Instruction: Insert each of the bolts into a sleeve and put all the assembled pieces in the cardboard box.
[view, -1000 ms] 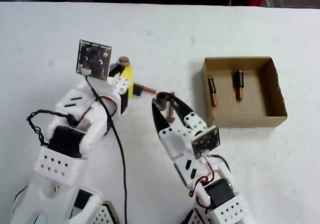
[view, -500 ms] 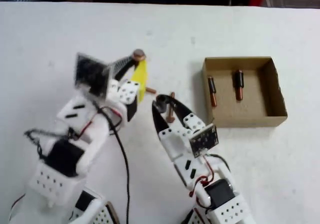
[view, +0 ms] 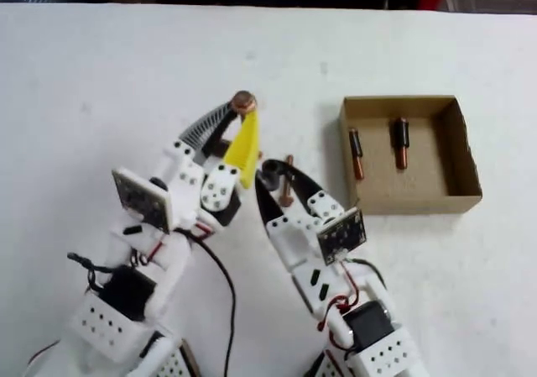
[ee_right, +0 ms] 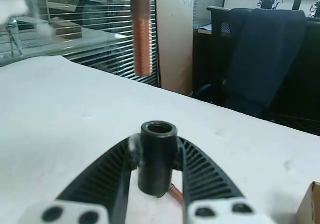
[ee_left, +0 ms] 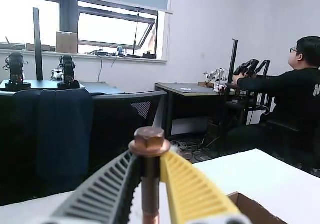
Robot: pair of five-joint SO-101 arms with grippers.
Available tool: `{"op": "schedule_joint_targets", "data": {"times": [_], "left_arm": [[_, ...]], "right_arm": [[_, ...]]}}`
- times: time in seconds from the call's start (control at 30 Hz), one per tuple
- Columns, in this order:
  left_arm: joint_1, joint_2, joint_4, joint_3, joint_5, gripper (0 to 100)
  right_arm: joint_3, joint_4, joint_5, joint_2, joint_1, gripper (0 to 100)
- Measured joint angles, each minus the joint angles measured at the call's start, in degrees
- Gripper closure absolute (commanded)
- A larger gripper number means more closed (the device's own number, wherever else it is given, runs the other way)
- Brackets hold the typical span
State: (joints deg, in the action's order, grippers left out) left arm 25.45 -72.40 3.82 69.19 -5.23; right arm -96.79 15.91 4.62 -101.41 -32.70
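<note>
**A:** What is in your left fingers (view: 247, 138)?

**B:** They pinch a copper hex-headed bolt (view: 244, 102) just under its head. It hangs shank down, clear of the white counter (view: 101, 66), at the upper middle of the high view.

**A:** And to the right of that?

**B:** My right fingers (view: 295, 175) are pressed around a short black cylindrical sleeve (view: 271, 174), which stands upright with its bore facing up. A second copper bolt (view: 288, 180) lies on the counter just beside them. At far right, the brown cardboard box (view: 460, 154) holds two assembled pieces (view: 356, 152).

**A:** What could go wrong?

**B:** The threaded tip hangs off to one side of the bore, not over it. If I lower now, I judge it would strike the sleeve's rim. That could tip the sleeve in my grip or push the bolt askew. Held only near the head, the bolt could also swing. Shifting my right fingers might knock the loose bolt away.
</note>
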Motion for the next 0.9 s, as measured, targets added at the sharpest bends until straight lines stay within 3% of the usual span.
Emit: {"op": "schedule_joint_targets", "data": {"times": [0.9], "left_arm": [[4.13, -0.53, -2.90, 4.57, -0.09, 98]], "right_arm": [[0.00, 1.76, 0.00, 0.00, 0.00, 98.1]]}}
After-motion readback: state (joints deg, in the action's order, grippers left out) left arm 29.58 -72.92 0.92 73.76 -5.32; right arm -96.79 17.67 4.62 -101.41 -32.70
